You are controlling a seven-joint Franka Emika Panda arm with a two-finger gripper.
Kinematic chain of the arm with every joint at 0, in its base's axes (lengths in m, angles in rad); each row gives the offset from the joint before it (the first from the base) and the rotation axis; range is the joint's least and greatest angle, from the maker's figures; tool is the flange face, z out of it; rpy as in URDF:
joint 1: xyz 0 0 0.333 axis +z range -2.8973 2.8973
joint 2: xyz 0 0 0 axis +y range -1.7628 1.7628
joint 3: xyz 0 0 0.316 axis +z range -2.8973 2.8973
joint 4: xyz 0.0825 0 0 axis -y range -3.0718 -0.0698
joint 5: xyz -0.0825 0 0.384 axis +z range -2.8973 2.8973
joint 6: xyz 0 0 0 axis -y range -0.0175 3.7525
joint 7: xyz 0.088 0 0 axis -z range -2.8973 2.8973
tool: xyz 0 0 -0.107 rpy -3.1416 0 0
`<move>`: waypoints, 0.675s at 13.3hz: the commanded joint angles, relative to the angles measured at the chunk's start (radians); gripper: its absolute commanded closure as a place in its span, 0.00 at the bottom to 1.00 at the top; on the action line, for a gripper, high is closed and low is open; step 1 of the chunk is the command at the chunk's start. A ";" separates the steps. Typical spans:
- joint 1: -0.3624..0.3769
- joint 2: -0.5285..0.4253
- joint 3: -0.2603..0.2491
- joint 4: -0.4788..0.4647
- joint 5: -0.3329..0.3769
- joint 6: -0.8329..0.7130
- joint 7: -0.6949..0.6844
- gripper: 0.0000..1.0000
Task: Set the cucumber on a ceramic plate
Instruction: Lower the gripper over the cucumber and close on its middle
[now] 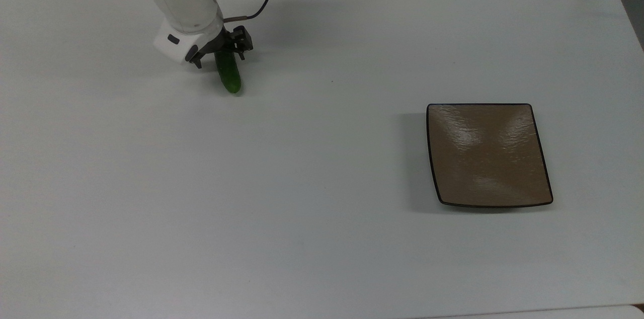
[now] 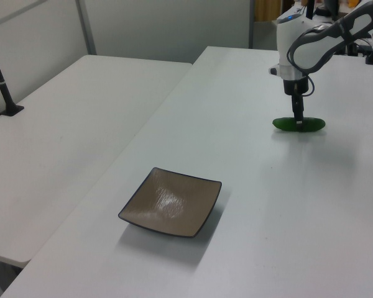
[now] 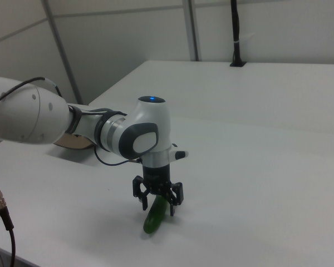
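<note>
The top view looks steeply down from above on the white table [image 1: 322, 208]. The left view looks along the table from one end, raised, with the ceramic plate [image 2: 171, 202] nearest and the arm far back. The right view sits low and close at the opposite end, facing the arm. All three views share the tabletop.

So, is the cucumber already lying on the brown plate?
No, the cucumber lies on the white table under the hand, far from the empty plate.
</note>
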 commanded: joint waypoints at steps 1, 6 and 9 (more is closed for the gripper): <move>0.011 -0.010 0.014 -0.025 -0.007 0.031 0.056 0.39; 0.011 -0.016 0.016 -0.024 -0.009 0.017 0.056 0.87; 0.011 -0.049 0.019 -0.001 -0.007 -0.061 0.057 0.93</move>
